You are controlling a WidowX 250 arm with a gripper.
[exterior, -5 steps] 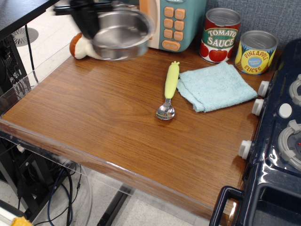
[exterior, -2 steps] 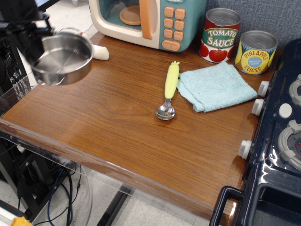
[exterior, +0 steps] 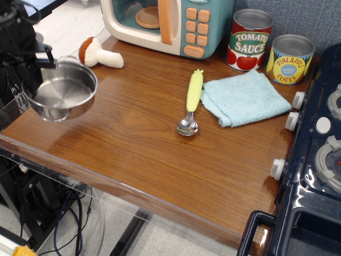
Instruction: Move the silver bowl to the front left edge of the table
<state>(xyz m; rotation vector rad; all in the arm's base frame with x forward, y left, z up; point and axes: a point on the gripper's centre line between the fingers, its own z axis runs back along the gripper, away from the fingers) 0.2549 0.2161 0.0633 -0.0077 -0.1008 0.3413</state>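
The silver bowl point(exterior: 60, 93) is shiny and empty, with a thin wire handle at its far rim. It hangs slightly tilted just above the brown wood-grain table point(exterior: 144, 149), over the front left corner. My black gripper point(exterior: 41, 63) comes in from the upper left and is shut on the bowl's far-left rim. Most of the arm is cut off by the frame edge. A faint reflection of the bowl shows on the tabletop beneath it.
A toy mushroom point(exterior: 98, 53) lies behind the bowl. A toy microwave point(exterior: 168, 24) stands at the back. A yellow-green-handled spoon point(exterior: 191, 104), a light blue cloth point(exterior: 242, 98), two cans point(exterior: 250, 40) and a dark blue toy stove point(exterior: 314, 160) lie to the right.
My gripper has carried the bowl from in front of the microwave to the left and forward, then lower, to the front left corner. The mushroom is uncovered now.
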